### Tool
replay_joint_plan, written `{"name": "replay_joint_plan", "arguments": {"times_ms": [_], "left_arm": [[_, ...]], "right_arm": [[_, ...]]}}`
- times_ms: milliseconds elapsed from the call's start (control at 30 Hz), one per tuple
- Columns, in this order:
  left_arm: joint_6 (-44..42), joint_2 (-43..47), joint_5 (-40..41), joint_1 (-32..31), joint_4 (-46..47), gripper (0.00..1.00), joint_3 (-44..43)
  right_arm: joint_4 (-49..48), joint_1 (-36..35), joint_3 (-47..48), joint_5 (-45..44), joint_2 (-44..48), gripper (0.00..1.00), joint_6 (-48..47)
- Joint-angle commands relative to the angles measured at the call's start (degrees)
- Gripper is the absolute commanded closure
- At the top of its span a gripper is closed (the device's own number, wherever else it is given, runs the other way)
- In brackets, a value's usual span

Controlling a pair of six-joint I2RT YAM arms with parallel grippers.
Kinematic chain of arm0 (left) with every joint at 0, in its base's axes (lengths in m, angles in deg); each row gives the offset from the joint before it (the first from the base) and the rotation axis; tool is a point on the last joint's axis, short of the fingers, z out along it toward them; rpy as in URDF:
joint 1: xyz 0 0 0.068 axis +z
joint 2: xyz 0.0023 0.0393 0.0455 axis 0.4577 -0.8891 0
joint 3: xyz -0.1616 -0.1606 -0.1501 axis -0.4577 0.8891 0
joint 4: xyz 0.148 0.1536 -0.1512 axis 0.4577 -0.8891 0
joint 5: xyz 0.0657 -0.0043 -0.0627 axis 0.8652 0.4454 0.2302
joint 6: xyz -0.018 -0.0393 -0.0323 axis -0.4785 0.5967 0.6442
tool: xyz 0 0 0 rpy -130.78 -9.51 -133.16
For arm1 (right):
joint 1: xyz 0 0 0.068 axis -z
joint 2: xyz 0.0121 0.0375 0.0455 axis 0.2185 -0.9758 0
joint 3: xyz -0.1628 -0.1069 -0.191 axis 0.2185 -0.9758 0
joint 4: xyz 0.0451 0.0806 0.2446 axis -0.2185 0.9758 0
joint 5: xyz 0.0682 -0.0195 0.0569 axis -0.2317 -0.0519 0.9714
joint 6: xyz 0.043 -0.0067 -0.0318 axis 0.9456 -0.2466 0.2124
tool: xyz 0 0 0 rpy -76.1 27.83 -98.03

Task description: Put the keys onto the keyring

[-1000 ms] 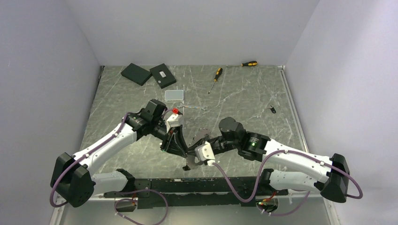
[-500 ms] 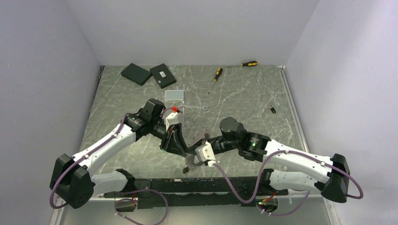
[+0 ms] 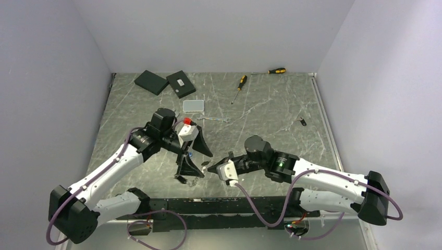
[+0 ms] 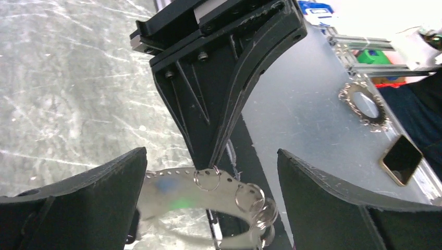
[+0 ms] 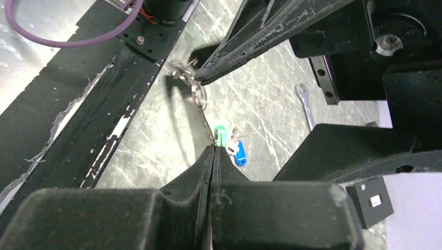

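Note:
The keyring (image 4: 229, 190) is a silvery perforated band with small rings, hanging between the wide-apart fingers of my open left gripper (image 4: 211, 152). Nothing touches the left fingers (image 4: 88, 192). My right gripper (image 5: 213, 147) is shut, and its pointed tips pinch the keyring's top edge. In the right wrist view the keyring (image 5: 192, 86) runs away from the tips, past a green-headed key (image 5: 220, 134) and a blue-headed key (image 5: 239, 152) just beyond them. From above, the left gripper (image 3: 200, 165) and right gripper (image 3: 211, 166) meet near the table's front. A black key (image 3: 302, 122) lies far right.
Two black boxes (image 3: 151, 82) (image 3: 181, 83) and a clear box (image 3: 193, 105) sit at the back left. Two screwdrivers (image 3: 240, 82) (image 3: 276, 71) lie at the back. A spanner (image 3: 213, 120) lies mid-table. The black base rail (image 3: 219, 205) runs along the near edge.
My left gripper has opened wide and let go of the keyring. My right gripper has shut on the keyring.

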Motion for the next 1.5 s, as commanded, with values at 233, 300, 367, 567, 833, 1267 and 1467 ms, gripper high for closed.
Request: {"name": "replay_joint_plan", "arguments": {"times_ms": [233,300,367,567,833,1267,1467], "left_arm": [[4.03,7.63,16.01,0.34,9.33,0.17,3.76],[4.71,8.27,16.51,0.36,11.14,0.25,4.37],[5.58,8.80,16.96,0.32,12.65,0.30,4.89],[4.85,8.89,15.64,0.32,12.38,0.43,4.89],[4.28,8.33,17.49,0.33,12.28,0.54,4.74],[3.51,7.22,18.21,0.36,11.64,0.92,3.87],[3.60,7.66,17.00,0.32,12.54,1.00,3.97]], "right_arm": [[-17.98,-0.28,-5.80,-5.60,5.83,1.00,6.34],[-23.03,-0.28,-8.16,-6.67,6.30,1.00,8.61],[-27.08,-0.24,-10.10,-7.73,6.36,1.00,10.51],[-36.21,-0.28,-14.23,-12.14,6.23,1.00,14.11],[-41.87,-0.28,-15.98,-13.05,5.89,1.00,17.66],[-43.48,-0.28,-16.64,-12.64,6.42,1.00,19.14],[-42.54,-0.28,-15.97,-11.38,6.45,1.00,19.46]]}}
